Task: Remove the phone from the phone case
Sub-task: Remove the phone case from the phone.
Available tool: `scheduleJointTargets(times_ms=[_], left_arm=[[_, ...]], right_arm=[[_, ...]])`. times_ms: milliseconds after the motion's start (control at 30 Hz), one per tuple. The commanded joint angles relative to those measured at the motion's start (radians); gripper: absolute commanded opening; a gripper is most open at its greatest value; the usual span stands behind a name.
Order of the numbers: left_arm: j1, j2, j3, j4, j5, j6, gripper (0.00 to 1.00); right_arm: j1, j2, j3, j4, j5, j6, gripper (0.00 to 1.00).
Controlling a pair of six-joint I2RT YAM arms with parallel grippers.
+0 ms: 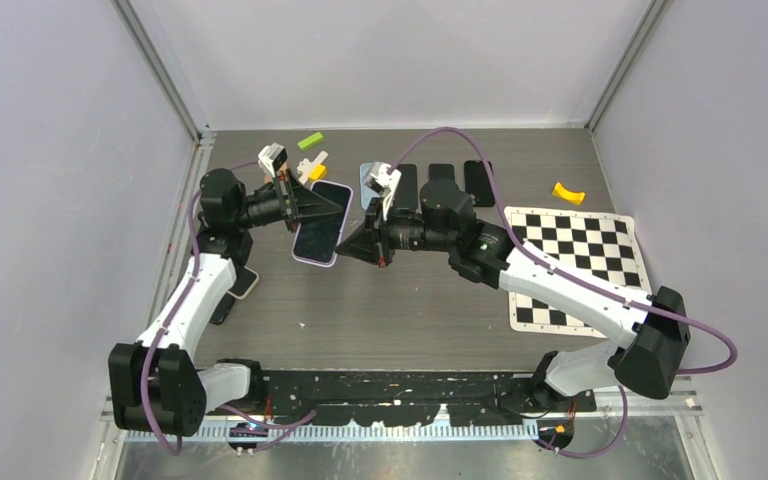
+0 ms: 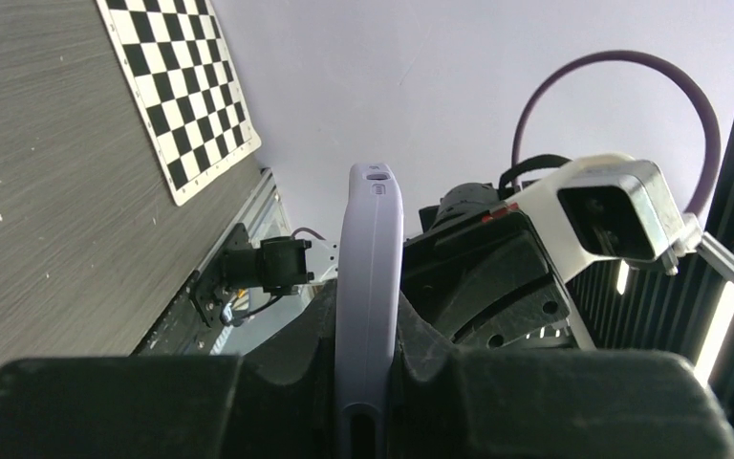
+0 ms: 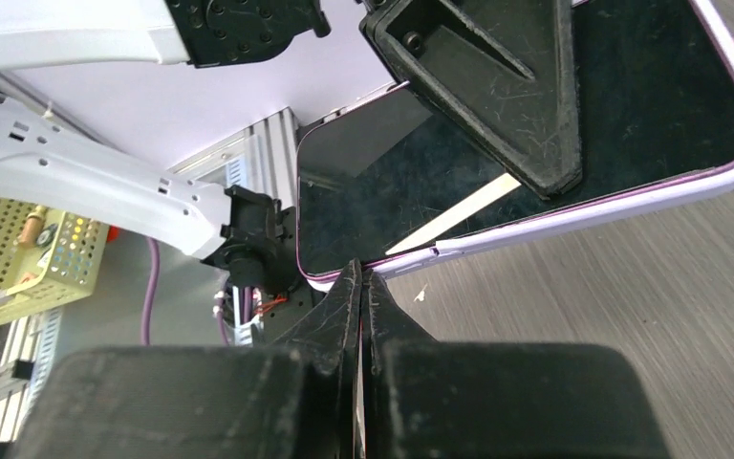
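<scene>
We take the phone, seated in its phone case, as our marker. The left gripper reaches in from its left, across its far end. The right gripper sits at its right edge. Behind it lie a block and, nearer, a second piece. Behind-right runs a row of flat devices. Well to its right lies the checkerboard mat. To its near left lies another handset.
</scene>
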Motion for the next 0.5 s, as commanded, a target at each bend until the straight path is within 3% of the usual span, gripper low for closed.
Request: scheduleJointTargets(times_ms=[0,300,400,467], left_arm=[[-0.055,-0.034,0.035,0.078,-0.078,-0.171,0.0],[-0.054,-0.027,-0.003,0.163,-0.116,-0.257,0.0],[-0.046,-0.016,-0.022,0.171,-0.16,-0.264,0.0],[-0.029,-0.007,-0.048,0.187,-0.214,-0.287,0.0]], right_arm=[[0.045,0.036,-0.047,-0.021,0.143,-0.047,0.01],[0.044,-0.006,-0.125,0.076,0.266,0.001,0.03],[0.045,-0.06,-0.146,0.127,0.223,0.082,0.4],[0.045,-0.11,-0.162,0.147,0.241,0.152,0.57]])
